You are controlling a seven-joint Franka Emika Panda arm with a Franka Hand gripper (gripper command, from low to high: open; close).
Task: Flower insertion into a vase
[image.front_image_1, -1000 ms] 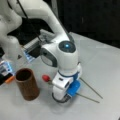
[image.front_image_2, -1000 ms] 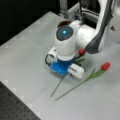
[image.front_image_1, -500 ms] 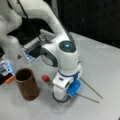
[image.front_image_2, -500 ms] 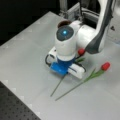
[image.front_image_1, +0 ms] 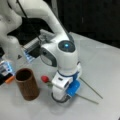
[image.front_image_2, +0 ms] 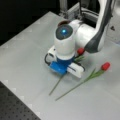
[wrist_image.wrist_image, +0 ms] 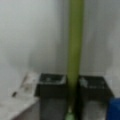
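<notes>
The table (image.front_image_1: pixel 105 60) carried everything. The vase (image.front_image_1: pixel 27 83) stood empty at nine o'clock of the arm. The pincer (wrist_image.wrist_image: pixel 71 86), down at the table, was clenched on one flower stem (wrist_image.wrist_image: pixel 74 50); a second flower (image.front_image_2: pixel 100 71) lay untouched.

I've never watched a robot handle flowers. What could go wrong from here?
The gripper pinches only the thin green stem of one flower on the table, so it might slip or bend. A second tulip lies close by and could be nudged. The vase stands empty, its mouth fairly narrow for a floppy stem.
</notes>
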